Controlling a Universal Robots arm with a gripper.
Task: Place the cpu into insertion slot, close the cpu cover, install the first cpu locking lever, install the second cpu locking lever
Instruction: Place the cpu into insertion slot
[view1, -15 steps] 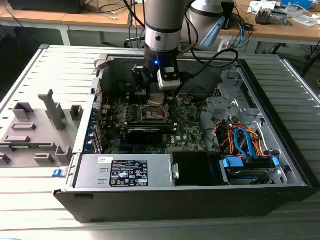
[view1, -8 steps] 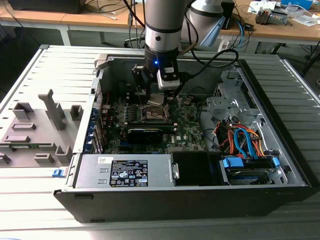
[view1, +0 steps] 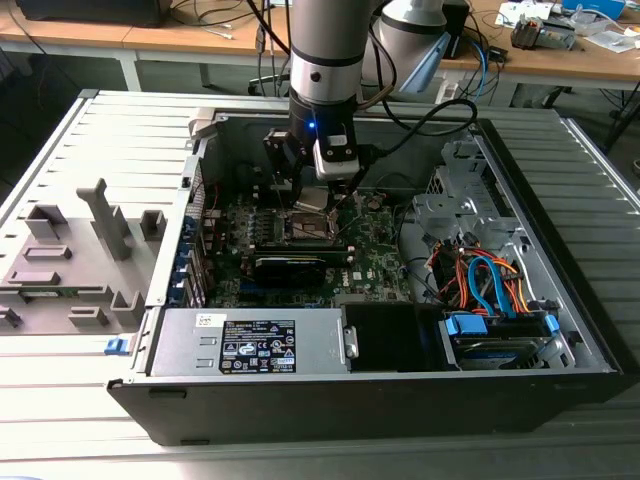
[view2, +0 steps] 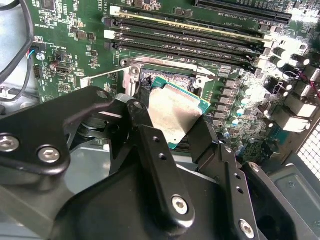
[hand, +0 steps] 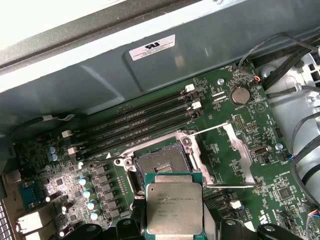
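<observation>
Grasping cpu (view2: 175, 117) by edges between jaws for seating | bare insertion slot (hand: 160, 162) just ahead of jaws | cpu cover (hand: 240, 152) open for access

At the top centre of the exterior view I see my arm (view1: 322, 50): a silver-grey cylinder with a black band, a small blue light (view1: 312, 127) and black cables (view1: 425, 120). In the second wrist view, the gripper (view2: 170, 117) is matte black, and its fingers (view2: 157, 165) are flat bars studded with silver screws (view2: 181, 205).
</observation>
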